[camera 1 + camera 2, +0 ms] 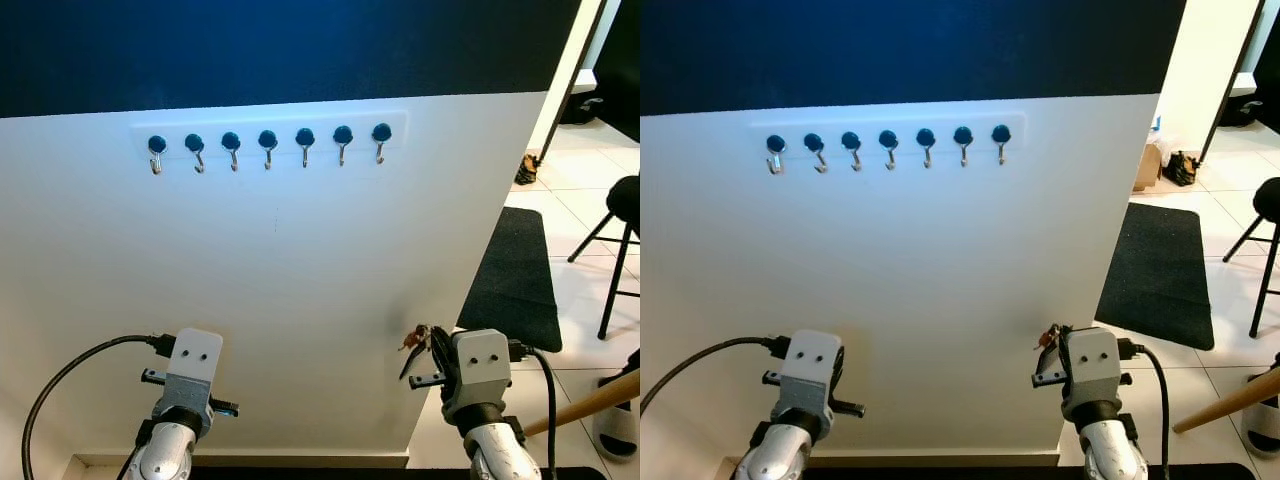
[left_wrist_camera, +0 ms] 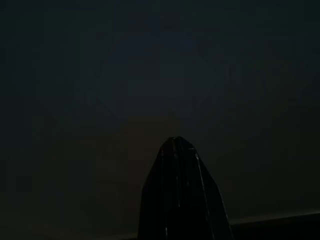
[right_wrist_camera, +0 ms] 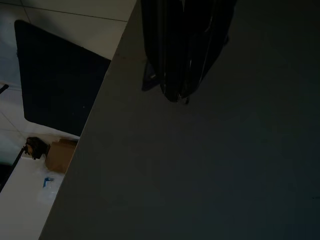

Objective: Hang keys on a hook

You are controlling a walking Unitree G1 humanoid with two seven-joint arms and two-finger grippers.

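I see the brownish keys (image 1: 416, 338) pinched in my right tool (image 1: 425, 352), low against the white wall, well below the seven blue-capped hooks (image 1: 268, 146).

Blue-capped silver hooks (image 1: 268, 146) run along the white wall (image 1: 300, 270), dark navy above them; right of the wall, a black mat (image 1: 515, 275) covers pale tiles (image 1: 580, 300).

Right gripper (image 3: 181, 95) fingers are lying pressed together against the grey wall (image 3: 210, 165) — black mat (image 3: 55, 90) beyond.
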